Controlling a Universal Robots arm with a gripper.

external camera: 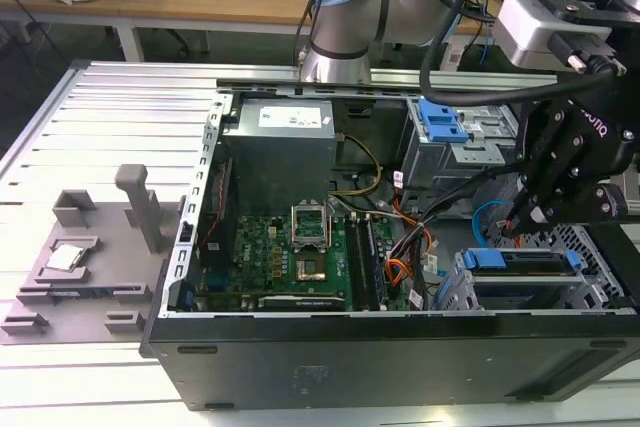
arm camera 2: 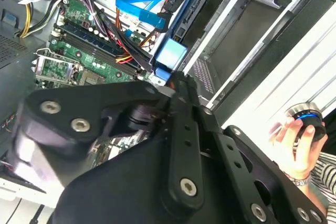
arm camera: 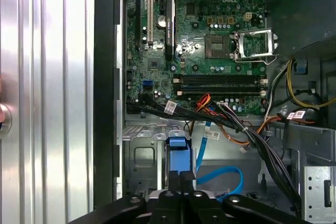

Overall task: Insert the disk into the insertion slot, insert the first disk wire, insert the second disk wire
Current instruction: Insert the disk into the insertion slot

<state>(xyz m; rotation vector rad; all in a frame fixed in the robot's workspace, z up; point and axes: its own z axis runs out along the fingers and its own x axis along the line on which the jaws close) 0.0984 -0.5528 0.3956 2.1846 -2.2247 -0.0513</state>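
A: Tool point(external camera: 522, 219)?
B: Hanging over the open case point(external camera: 350, 367), at the exterior view's right, fingertips just above the disk point(external camera: 525, 262).
A: Open or closed?
B: Closed, going by the first wrist view: fingers point(arm camera: 175, 182) pressed side by side, tips just over a blue carrier end point(arm camera: 177, 153). No telling whether pinching anything.
A: And the disk?
B: Standing on edge in the slot point(external camera: 600, 267), low at the exterior view's right. Blue carrier showing at both ends, dark strip between. Perforated cage wall right beside it, toward the frame's edge.
A: Wires?
B: Blue cable point(arm camera: 226, 176) looped just beside the fingertips in the first wrist view. Black bundle point(arm camera: 220, 121) crossing between board point(arm camera: 210, 24) and cage, with orange and yellow strands mixed in.
A: Elsewhere in the case?
B: Green board in the middle of the exterior view, grey box point(external camera: 280, 147) above it. Grey bay with blue latch point(external camera: 440, 125) higher up, toward the upper right. Arm point(external camera: 345, 7) rising behind the case at the top of the frame.
A: Outside it?
B: Slatted bench point(external camera: 110, 117) under the case. Grey fixture point(external camera: 90, 247) on the bench at the exterior view's left, near the case. In the second wrist view, a hand point(arm camera 2: 294, 148) beyond the case wall, wrapped round a round knob point(arm camera 2: 307, 116).
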